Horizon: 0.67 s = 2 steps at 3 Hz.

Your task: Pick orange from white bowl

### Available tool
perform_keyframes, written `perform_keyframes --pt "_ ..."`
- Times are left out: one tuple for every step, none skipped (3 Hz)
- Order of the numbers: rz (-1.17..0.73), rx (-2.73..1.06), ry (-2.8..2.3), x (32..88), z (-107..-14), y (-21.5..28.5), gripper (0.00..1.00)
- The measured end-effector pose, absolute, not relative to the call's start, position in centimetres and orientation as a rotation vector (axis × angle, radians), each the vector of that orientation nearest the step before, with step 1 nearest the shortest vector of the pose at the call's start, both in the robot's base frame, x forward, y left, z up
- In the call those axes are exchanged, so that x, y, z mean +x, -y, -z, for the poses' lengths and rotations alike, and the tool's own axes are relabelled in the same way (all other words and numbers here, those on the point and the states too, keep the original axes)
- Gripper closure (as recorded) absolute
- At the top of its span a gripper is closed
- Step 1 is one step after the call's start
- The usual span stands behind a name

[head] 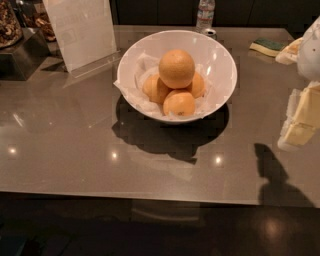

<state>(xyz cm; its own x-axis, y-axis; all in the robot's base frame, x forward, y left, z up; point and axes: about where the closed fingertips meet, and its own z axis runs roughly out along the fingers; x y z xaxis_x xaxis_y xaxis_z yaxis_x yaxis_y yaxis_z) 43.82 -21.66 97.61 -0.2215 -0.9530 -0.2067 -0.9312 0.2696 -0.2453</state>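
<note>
The orange [176, 68], the largest and palest fruit, sits on top of three smaller, deeper-orange fruits in the white bowl [223, 60]. The bowl is lined with crumpled white paper and stands at the middle back of the grey table. My gripper [300, 122] shows at the right edge of the camera view as white and pale yellow parts. It hangs above the table, well to the right of the bowl and apart from it. Nothing shows in its hold.
A clear acrylic sign holder [80, 31] stands behind the bowl on the left, beside a dark box [20, 50]. A water bottle [205, 12], a can [208, 33] and a green-yellow sponge [268, 46] lie at the back. The table's front edge [150, 197] runs across below.
</note>
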Motion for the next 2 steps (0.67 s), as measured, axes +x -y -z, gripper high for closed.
perform_keyframes --pt "0.099 -1.724 -2.225 43.9 -97.7 21.5 0.0" --pt "0.042 -1.755 -2.173 46.2 -97.6 20.0 0.0"
